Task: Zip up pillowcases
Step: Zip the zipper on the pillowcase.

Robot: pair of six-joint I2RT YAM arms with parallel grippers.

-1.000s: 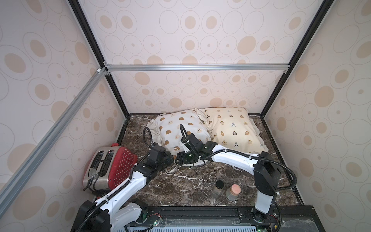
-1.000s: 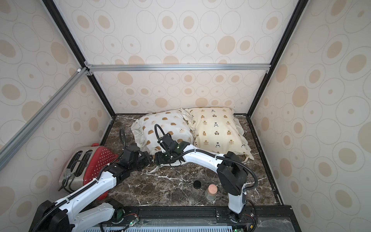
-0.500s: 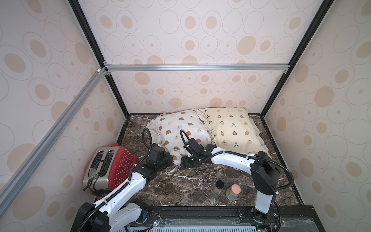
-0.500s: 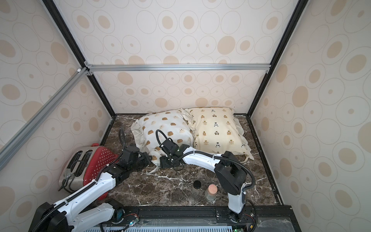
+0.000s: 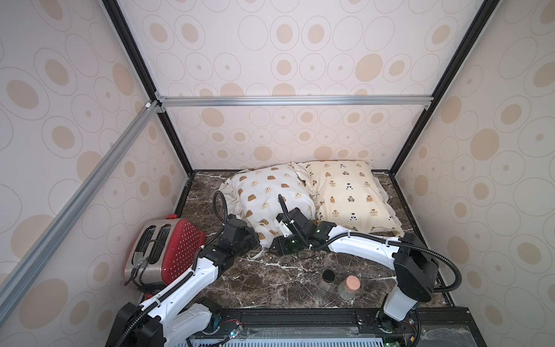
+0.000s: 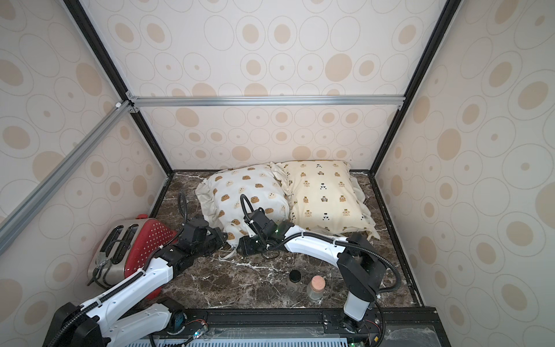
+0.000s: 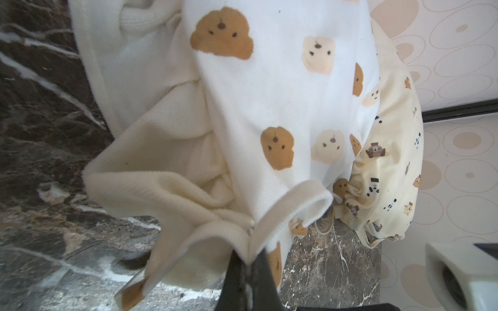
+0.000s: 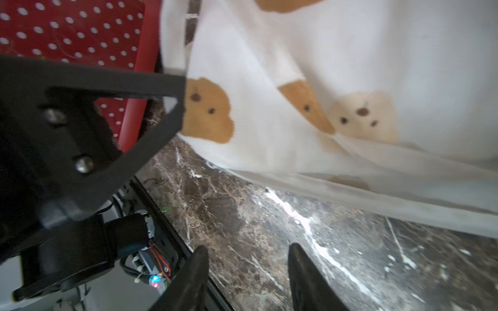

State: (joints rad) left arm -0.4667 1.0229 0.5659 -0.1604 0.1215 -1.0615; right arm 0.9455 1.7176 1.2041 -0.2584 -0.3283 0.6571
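Note:
Two pillowcases lie side by side at the back of the marble table. The white pillowcase [image 5: 270, 195] [image 6: 249, 195] has brown and cream blob faces; the cream-yellow pillowcase [image 5: 345, 192] [image 6: 324, 192] has small bears and pandas. My left gripper [image 7: 249, 259] [image 5: 255, 240] is shut on the cream ruffle edge at the near corner of the white pillowcase [image 7: 269, 94]. My right gripper [image 8: 248, 249] [image 5: 274, 248] is open just in front of that same near edge, over bare marble, with nothing between its fingers. The white pillowcase [image 8: 323, 67] hangs just beyond its fingertips.
A red toaster [image 5: 168, 249] [image 8: 67, 27] with white dots stands at the front left, close beside my left arm. A black-lidded jar [image 5: 328, 279] and a cork-lidded jar [image 5: 348, 287] stand near the front edge. Patterned walls enclose three sides.
My right gripper has moved a little at the same height, toward the near edge of the white pillowcase. The left arm holds the same spot.

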